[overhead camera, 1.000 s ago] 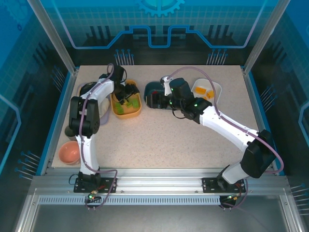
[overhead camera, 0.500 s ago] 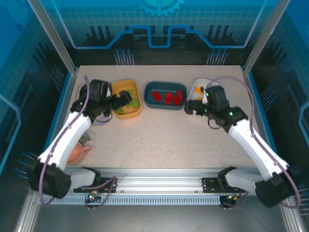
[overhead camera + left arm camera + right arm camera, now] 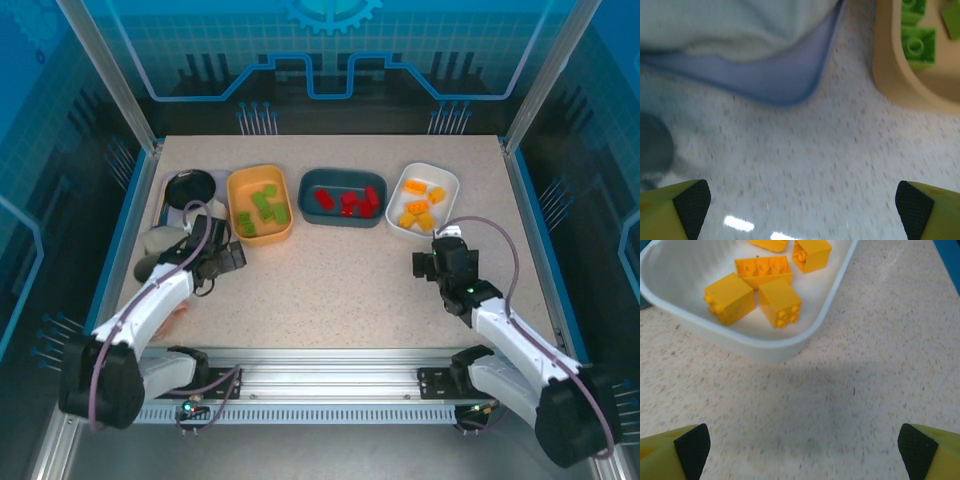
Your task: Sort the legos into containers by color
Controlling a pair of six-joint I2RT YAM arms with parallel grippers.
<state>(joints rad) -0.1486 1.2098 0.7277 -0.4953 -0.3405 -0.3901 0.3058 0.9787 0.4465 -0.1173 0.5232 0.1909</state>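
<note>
Arms bent low: left gripper (image 3: pixel 229 258) near yellow-orange tub (image 3: pixel 237 228) of green legos (image 3: pixel 262 205), right gripper (image 3: pixel 432 264) near white tub (image 3: pixel 448 188) of orange legos (image 3: pixel 420 212), both spread wide, gripping nothing.

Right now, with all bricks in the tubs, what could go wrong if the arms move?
The open right fingers face the white tub; a forward move could push it and spill the orange bricks. The open left fingers sit near the yellow tub and the lavender tray corner; a sideways sweep might knock either.
</note>
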